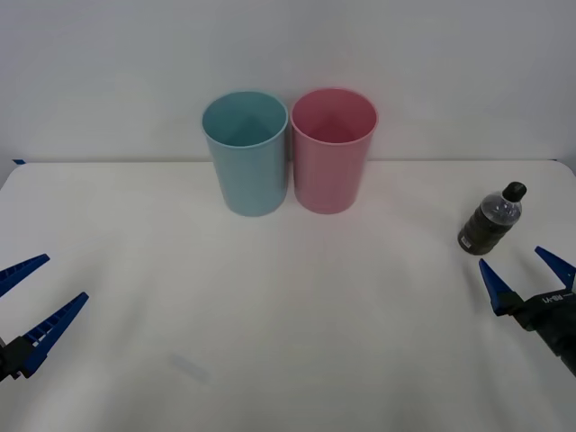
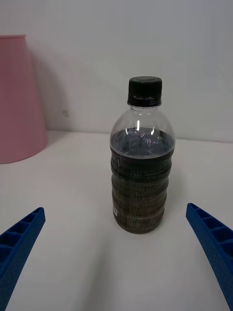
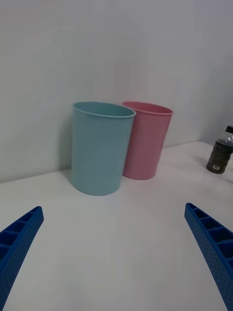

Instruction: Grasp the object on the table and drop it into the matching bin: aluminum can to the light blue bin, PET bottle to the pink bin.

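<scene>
A small PET bottle (image 1: 491,220) (image 2: 141,160) (image 3: 220,151) with a black cap, dark liquid and a dark label stands upright at the right side of the white table (image 1: 288,342). My right gripper (image 1: 528,269) (image 2: 116,252) is open just in front of it, with the bottle a little beyond its fingertips. At the back centre the pink bin (image 1: 332,148) (image 2: 17,97) (image 3: 146,140) and the light blue bin (image 1: 247,151) (image 3: 100,147) stand side by side, the pink one nearer the bottle. My left gripper (image 1: 36,297) (image 3: 114,252) waits open and empty at the table's left front.
A plain white wall (image 1: 288,45) rises behind the table's far edge. The table's back edge runs behind the bottle. Bare tabletop stretches between the bins and both grippers.
</scene>
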`<state>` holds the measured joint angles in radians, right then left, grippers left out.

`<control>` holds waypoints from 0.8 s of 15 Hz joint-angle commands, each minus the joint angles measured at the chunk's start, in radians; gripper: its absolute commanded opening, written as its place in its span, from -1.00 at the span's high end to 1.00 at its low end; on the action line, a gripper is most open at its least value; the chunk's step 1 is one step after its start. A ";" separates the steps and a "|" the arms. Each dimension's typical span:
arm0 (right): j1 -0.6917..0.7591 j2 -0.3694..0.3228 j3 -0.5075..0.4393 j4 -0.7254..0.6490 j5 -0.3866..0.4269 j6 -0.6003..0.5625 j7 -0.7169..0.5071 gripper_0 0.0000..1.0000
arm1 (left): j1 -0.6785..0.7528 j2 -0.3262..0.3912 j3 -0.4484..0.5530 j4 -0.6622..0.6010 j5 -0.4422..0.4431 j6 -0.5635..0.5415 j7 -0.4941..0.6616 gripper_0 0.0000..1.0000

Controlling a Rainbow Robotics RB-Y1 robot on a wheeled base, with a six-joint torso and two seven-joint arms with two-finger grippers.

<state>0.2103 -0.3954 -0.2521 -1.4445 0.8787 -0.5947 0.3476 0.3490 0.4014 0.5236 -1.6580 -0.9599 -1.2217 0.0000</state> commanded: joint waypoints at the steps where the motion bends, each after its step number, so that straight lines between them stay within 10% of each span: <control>1: -0.054 0.000 -0.001 0.059 0.006 0.015 0.018 -1.00 | 0.000 0.000 0.000 0.000 0.000 0.000 0.000 -1.00; 12: -0.290 0.003 -0.001 0.329 0.014 0.029 0.082 -1.00 | 0.000 0.000 0.000 0.000 0.000 0.000 0.000 -1.00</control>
<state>-0.0676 -0.3947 -0.2528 -1.1257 0.8920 -0.5670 0.4239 0.3490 0.4014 0.5236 -1.6580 -0.9599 -1.2217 0.0000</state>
